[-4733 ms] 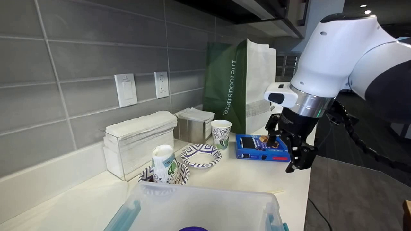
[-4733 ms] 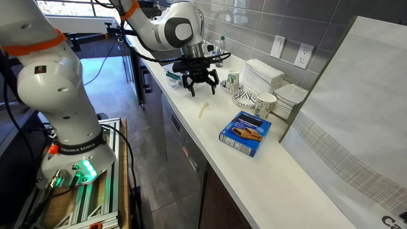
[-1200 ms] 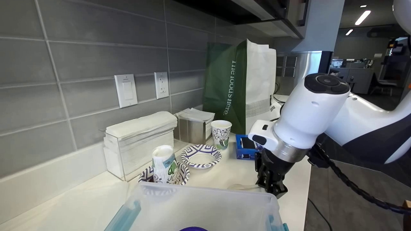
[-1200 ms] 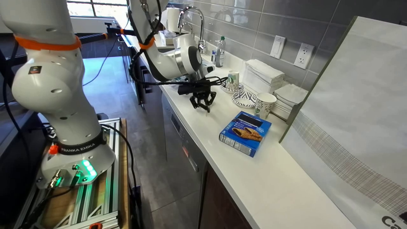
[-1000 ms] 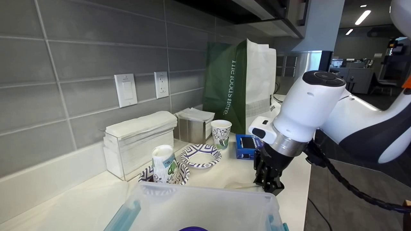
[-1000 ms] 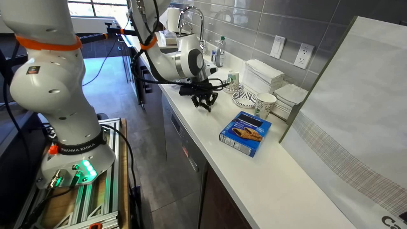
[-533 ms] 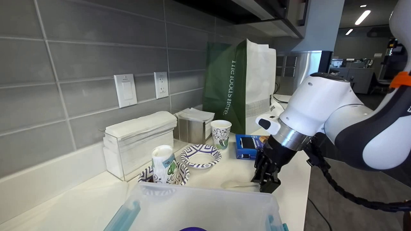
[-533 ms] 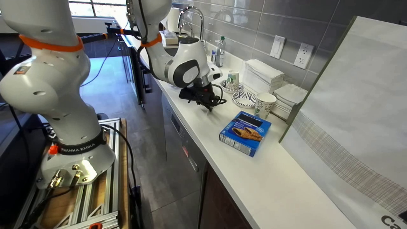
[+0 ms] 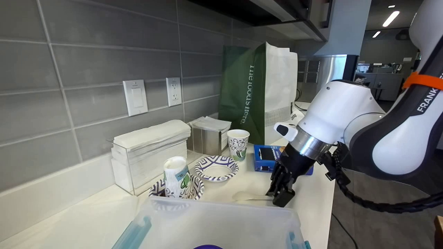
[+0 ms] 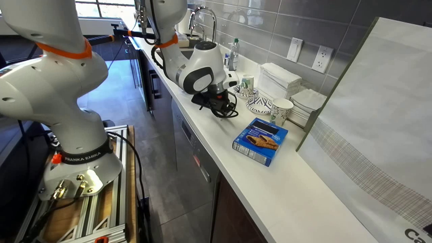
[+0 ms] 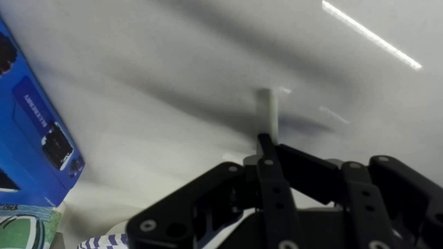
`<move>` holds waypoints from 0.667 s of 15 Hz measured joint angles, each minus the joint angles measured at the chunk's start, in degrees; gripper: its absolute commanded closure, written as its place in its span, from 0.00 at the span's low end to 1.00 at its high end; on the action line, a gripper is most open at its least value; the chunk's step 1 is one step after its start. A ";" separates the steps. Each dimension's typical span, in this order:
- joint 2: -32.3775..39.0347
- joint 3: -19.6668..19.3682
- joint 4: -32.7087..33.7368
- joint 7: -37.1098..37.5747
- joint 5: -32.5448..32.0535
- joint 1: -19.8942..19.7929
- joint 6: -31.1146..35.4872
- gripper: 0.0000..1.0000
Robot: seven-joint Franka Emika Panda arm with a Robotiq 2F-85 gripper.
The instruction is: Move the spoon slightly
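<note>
The spoon [image 9: 243, 196], pale cream, lies level low over the white counter in an exterior view, its bowl pointing away from my gripper [image 9: 275, 197]. In the wrist view, the handle end of the spoon [image 11: 272, 112] sticks out past the black fingertips [image 11: 264, 138], which are closed around it. Whether the spoon touches the counter or hangs just above it, I cannot tell. My tilted gripper [image 10: 224, 113] hides it in an exterior view.
A clear plastic bin [image 9: 225, 221] stands close beside the gripper. Around are a blue snack box [image 10: 260, 141], patterned paper bowls [image 9: 217, 168], paper cups [image 9: 238, 145], napkin stacks [image 9: 152, 148] and a tall paper bag [image 9: 280, 90]. The counter edge drops off on the robot's side.
Several seconds ago the gripper was open above the counter with the spoon lying free. Over the last second, spoon and gripper have shifted together toward the wall, and the wrist has tilted and turned.
</note>
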 measured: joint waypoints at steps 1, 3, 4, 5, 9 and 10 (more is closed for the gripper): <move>0.78 2.69 0.22 0.00 0.00 -3.01 0.00 0.99; 2.44 7.55 0.58 0.00 0.00 -8.55 0.00 0.99; 3.47 9.98 0.76 0.00 -0.01 -11.42 0.00 0.99; 4.53 12.15 0.95 0.00 -0.04 -13.99 -0.01 0.99; 10.28 19.72 1.91 -0.19 -0.25 -23.60 -0.40 0.99; 12.15 21.40 2.19 -0.37 -0.27 -25.76 -0.73 0.99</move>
